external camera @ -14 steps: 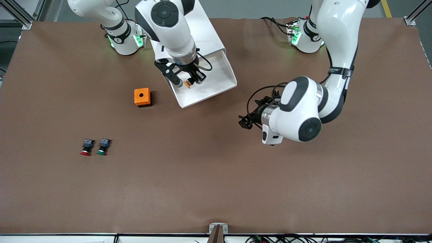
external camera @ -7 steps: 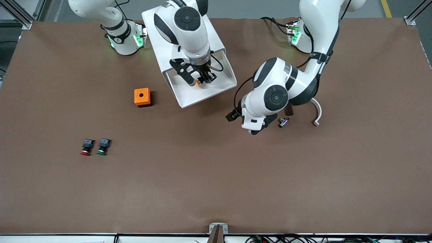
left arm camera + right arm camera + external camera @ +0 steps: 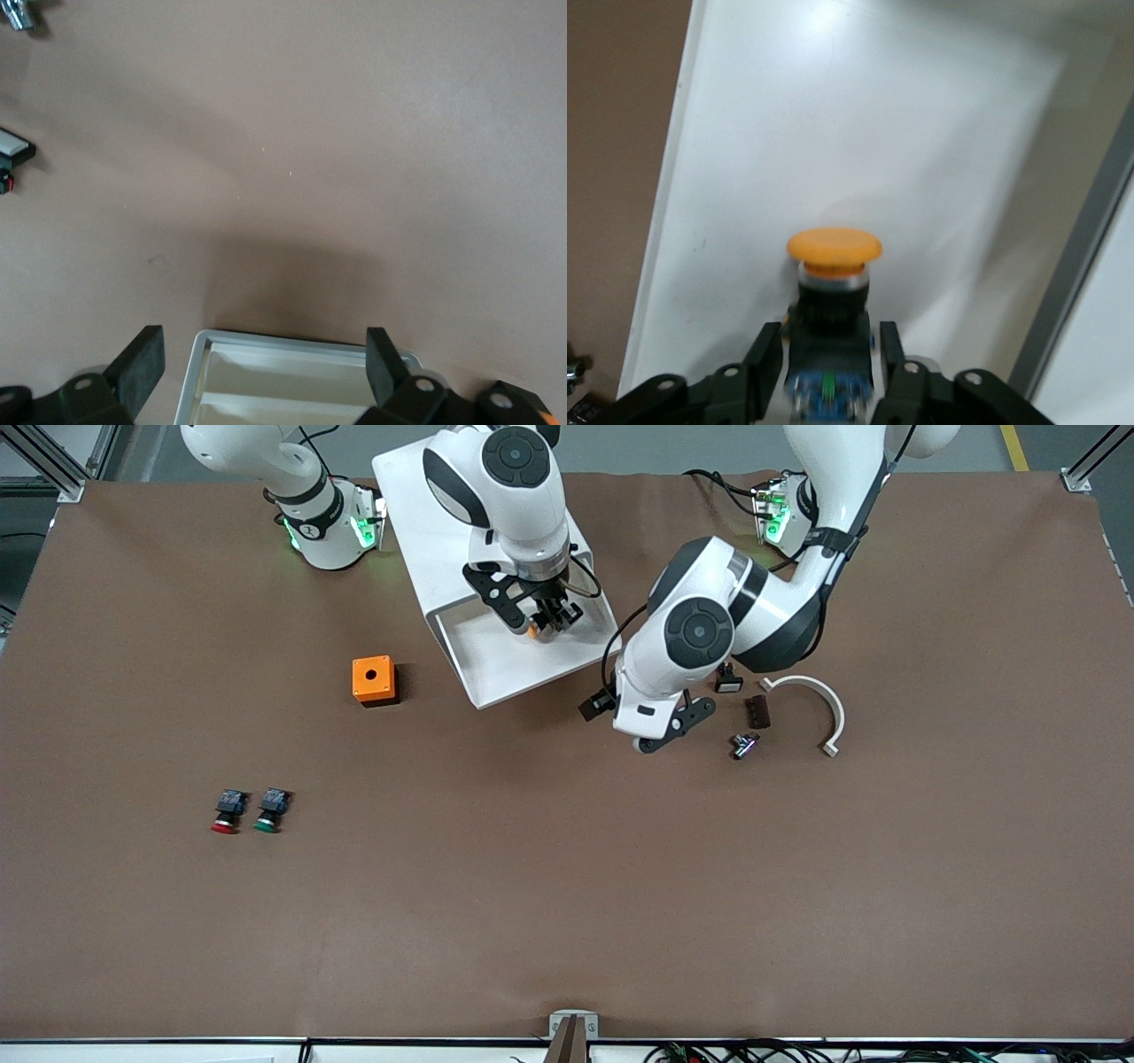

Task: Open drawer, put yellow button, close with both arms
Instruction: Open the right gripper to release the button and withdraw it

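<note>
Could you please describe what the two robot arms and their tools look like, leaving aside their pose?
Both arms are glossy white with rounded shells, black bands and round black joint caps. The right arm and left arm rise from bases lit green. Black cables loop near each wrist. The right tool and left tool are small, black and two-fingered, with bolted metal brackets.

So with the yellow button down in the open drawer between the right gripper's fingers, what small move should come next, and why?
Probably finish opening the right gripper and lift it straight up out of the drawer. The yellow button is low over the drawer floor between the fingers, which look slightly parted. The left gripper hovers open at the drawer's front edge, apparently ready for the push to close.
</note>
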### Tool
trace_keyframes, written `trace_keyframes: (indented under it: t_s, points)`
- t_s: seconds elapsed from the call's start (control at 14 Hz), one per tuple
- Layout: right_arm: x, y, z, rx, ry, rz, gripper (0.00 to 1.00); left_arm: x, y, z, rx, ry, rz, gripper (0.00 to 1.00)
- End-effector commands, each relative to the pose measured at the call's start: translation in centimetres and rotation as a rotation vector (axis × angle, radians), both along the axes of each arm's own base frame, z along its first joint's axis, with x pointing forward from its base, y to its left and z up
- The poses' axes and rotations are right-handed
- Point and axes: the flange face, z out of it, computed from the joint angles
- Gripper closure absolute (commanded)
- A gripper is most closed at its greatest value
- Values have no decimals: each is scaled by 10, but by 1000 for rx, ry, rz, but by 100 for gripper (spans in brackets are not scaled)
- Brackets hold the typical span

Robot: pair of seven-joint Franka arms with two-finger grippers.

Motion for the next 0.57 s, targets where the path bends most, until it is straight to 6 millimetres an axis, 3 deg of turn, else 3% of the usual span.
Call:
trace_keyframes:
  t_s: [0.0,0.21,0.5]
  points:
    - [13,1,20,18,-30,10,0,-17,-8,7,45,-46,-23,0]
    - [43,-23,59,8,-2,164,0,-29,-22,4,89,-78,-60,0]
    - [92,-91,118,0,61,469,0,-39,-34,8,79,-85,-81,0]
